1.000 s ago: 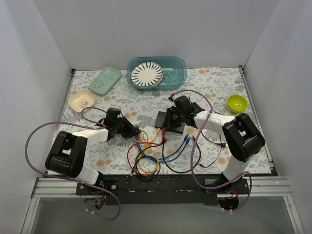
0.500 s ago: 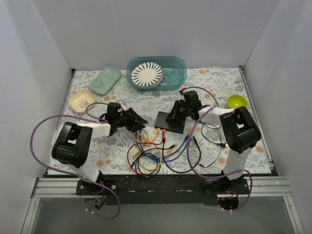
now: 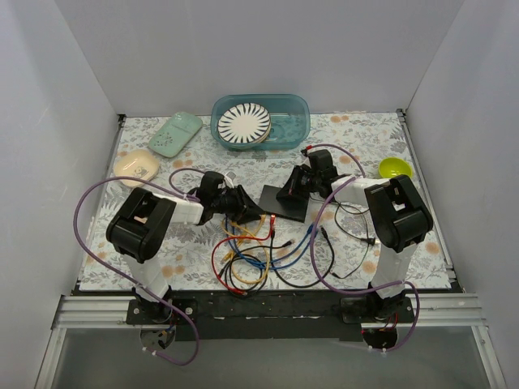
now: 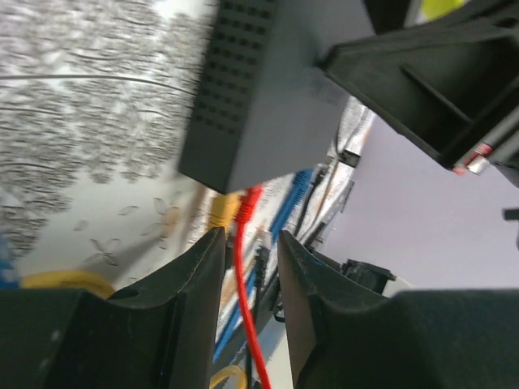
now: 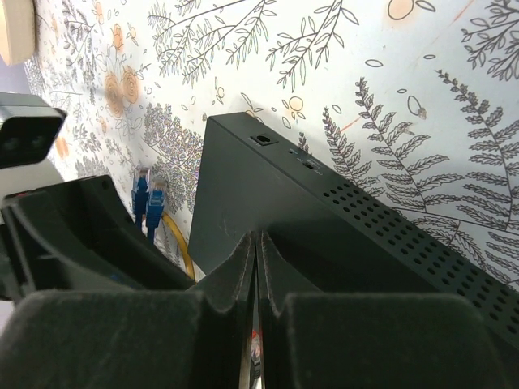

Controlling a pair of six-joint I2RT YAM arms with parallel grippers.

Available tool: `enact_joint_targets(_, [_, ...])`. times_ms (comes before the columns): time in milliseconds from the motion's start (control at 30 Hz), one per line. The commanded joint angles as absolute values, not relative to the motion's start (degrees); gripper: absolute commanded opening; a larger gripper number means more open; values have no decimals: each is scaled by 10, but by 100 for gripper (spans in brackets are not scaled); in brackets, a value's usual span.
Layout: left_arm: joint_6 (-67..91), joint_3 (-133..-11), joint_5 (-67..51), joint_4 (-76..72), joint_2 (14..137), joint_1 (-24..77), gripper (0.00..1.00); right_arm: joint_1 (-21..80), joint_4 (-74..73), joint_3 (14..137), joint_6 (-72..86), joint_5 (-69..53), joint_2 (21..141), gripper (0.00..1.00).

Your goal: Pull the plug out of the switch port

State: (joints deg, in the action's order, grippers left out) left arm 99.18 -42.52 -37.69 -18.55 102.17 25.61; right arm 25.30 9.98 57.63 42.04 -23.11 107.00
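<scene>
The black switch (image 3: pixel 284 203) lies flat mid-table. A red plug (image 4: pixel 247 198) and a yellow plug (image 4: pixel 220 212) sit in ports on its near edge, with a blue plug (image 4: pixel 300 182) beside them. My left gripper (image 3: pixel 247 212) is open at that edge. In the left wrist view the left gripper (image 4: pixel 250 243) has the red cable (image 4: pixel 242 275) running between its fingers (image 4: pixel 203 275), not touching them. My right gripper (image 3: pixel 292 193) is shut and empty. In the right wrist view the right gripper (image 5: pixel 257 239) rests its tips on the switch's top (image 5: pixel 324 235).
A tangle of red, yellow, blue and black cables (image 3: pixel 251 251) lies in front of the switch. Two loose blue plugs (image 5: pixel 146 194) lie left of it. A teal basin (image 3: pixel 296 121) holding a striped plate, a green bowl (image 3: pixel 395 170), a green dish (image 3: pixel 174 134) and a cream dish (image 3: pixel 136 168) stand farther back.
My left gripper has moved slightly right, from just left of the switch to its near edge. My right gripper shifted slightly back and stays on the switch.
</scene>
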Motion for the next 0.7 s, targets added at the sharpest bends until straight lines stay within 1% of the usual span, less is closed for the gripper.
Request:
enact_joint_targets(0, [958, -444, -315, -128, 1027, 257, 32, 255, 79, 567, 407, -221, 1090, 8])
enact_joint_targets(133, [958, -443, -276, -119, 1032, 257, 34, 256, 76, 567, 402, -219, 1088, 8])
enact_joint_targets(333, [974, -451, -300, -165, 1064, 262, 35, 256, 78, 559, 403, -222, 1089, 8])
enact_joint_targets(467, [972, -468, -301, -163, 1081, 270, 34, 256, 80, 559, 403, -223, 1091, 8])
enact_joint_targets(567, [970, -471, -297, -157, 1087, 276, 33, 256, 79, 562, 403, -224, 1091, 8])
enact_joint_targets(667, [970, -468, -295, -156, 1086, 279, 28, 255, 79, 562, 403, -223, 1092, 8])
